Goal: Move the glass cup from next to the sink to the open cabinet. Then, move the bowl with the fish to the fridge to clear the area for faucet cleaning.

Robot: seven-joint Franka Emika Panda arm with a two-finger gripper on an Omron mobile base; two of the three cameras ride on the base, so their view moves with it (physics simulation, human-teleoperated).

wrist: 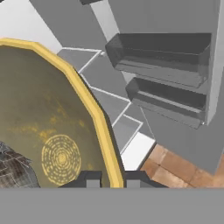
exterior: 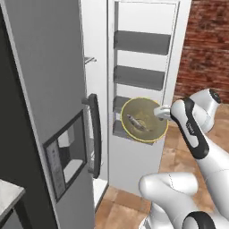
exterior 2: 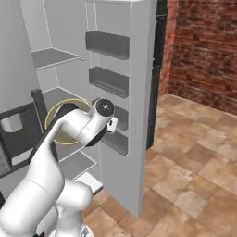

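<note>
**Carrying the bowl to the fridge**

Gripping the yellow rim, the claw (wrist: 109, 179) is clenched on the bowl with the fish (exterior: 144, 119) at frame centre, tilted, before the fridge (exterior: 44, 89) door shelves (exterior: 141, 42), probably so it can enter the open compartment.

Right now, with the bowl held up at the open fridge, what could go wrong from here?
The gripper pinches only the bowl by its rim, with the bowl tilted steeply, so the fish may slide out or the bowl may slip. The bowl also sits close to the door shelves of the fridge; swinging inward could knock its rim against them.
</note>
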